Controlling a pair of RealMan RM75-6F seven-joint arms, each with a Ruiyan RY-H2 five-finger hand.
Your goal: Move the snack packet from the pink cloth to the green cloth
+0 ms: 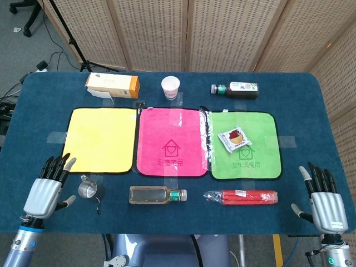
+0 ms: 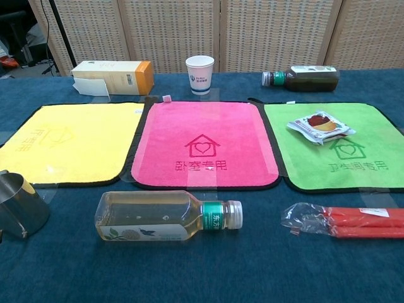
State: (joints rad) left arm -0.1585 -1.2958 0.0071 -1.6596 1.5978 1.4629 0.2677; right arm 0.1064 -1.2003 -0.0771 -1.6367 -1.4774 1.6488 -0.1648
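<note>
The snack packet [image 1: 234, 138] [image 2: 320, 126], white with a red and yellow print, lies flat on the green cloth [image 1: 261, 153] [image 2: 372, 158]. The pink cloth [image 1: 171, 142] [image 2: 203, 142] in the middle carries nothing. My left hand [image 1: 45, 190] hovers at the near left edge of the table, fingers spread, holding nothing. At the near right corner my right hand [image 1: 324, 201] is likewise spread and empty, well clear of the green cloth. Neither hand shows in the chest view.
A yellow cloth [image 1: 101, 139] lies at left. At the back stand a carton [image 1: 112, 84], a paper cup [image 1: 171, 88] and a dark bottle [image 1: 235, 89]. Along the front lie a steel cup [image 1: 88, 189], a clear bottle [image 1: 157, 194] and a red packet [image 1: 241, 196].
</note>
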